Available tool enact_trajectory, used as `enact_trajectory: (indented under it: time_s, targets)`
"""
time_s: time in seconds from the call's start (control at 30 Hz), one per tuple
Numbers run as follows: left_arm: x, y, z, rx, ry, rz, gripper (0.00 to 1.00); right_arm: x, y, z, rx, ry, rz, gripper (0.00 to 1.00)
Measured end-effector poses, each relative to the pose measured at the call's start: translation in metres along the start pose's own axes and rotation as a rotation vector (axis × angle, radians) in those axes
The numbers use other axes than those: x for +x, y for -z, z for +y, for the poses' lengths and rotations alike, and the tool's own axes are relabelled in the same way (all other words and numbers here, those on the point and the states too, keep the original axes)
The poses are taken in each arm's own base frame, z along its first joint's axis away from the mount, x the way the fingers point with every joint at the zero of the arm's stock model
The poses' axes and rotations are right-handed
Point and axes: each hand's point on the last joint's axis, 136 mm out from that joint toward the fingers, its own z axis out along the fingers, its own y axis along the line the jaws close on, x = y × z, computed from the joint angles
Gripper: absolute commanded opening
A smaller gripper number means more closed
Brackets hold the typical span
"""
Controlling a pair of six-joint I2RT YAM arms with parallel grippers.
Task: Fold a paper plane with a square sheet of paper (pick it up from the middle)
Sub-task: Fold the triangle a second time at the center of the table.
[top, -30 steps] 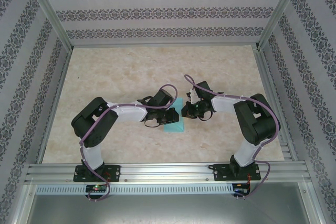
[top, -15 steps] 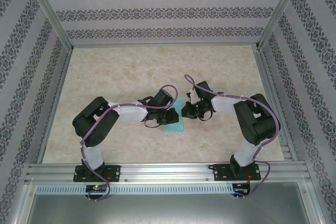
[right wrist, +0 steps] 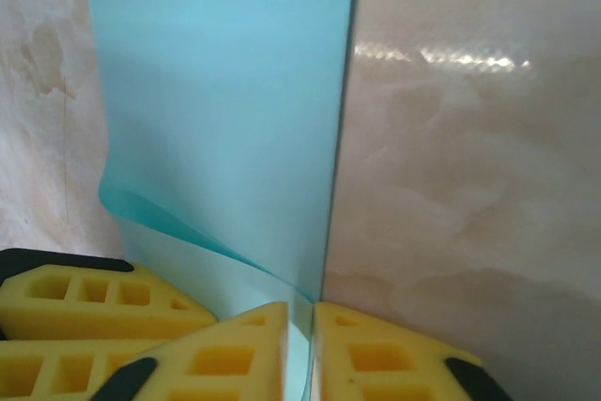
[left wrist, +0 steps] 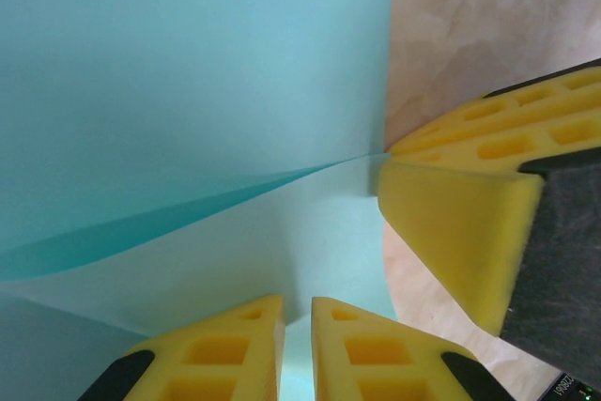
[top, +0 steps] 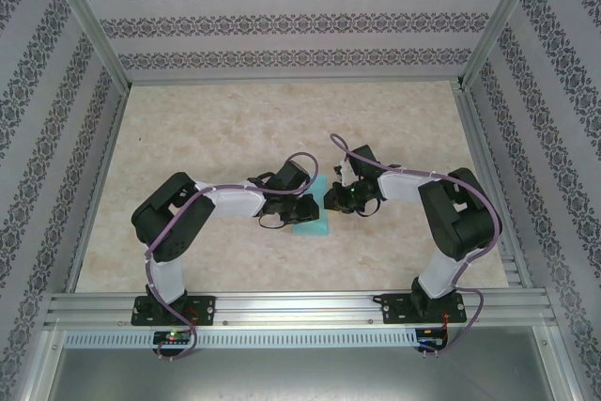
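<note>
Up top in the overhead view, the square sheet of paper (top: 313, 223) is a little turquoise patch on the marbled beige table (top: 235, 129), near the front and about midway between the two arms, which mostly cover it. You've got the left end effector (top: 302, 206) over its left side and the right end effector (top: 334, 200) at its right edge, both too small there to read the jaws. Left wrist view: the sheet (left wrist: 188, 72) is plain, unmarked and partway folded. A darker flap lifts off a paler bottom layer, and the two meet in a point right at the right arm's yellow fingers (left wrist: 451, 223). The left arm's own fingers (left wrist: 235, 345) are nearly together, with turquoise showing in the thin slit, but I can't tell if that's a real pinch. Right wrist view: the sheet (right wrist: 216, 91) curls up off the table and its straight edge runs down into the narrow slit between the right fingers (right wrist: 376, 354). Again, can't tell whether it's clamped.
</note>
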Motion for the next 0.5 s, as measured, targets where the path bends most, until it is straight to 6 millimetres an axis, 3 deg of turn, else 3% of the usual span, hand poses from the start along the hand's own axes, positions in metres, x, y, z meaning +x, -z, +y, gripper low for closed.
enact_trajectory:
  time_s: [0.23, 0.5]
  targets:
    - [0.000, 0.000, 0.000, -0.008, 0.004, 0.005, 0.17, -0.010, 0.017, 0.011, -0.004, 0.020, -0.064, 0.15]
    - [0.000, 0.000, 0.001, -0.010, 0.005, 0.007, 0.17, -0.007, 0.012, 0.015, -0.009, 0.026, -0.047, 0.11]
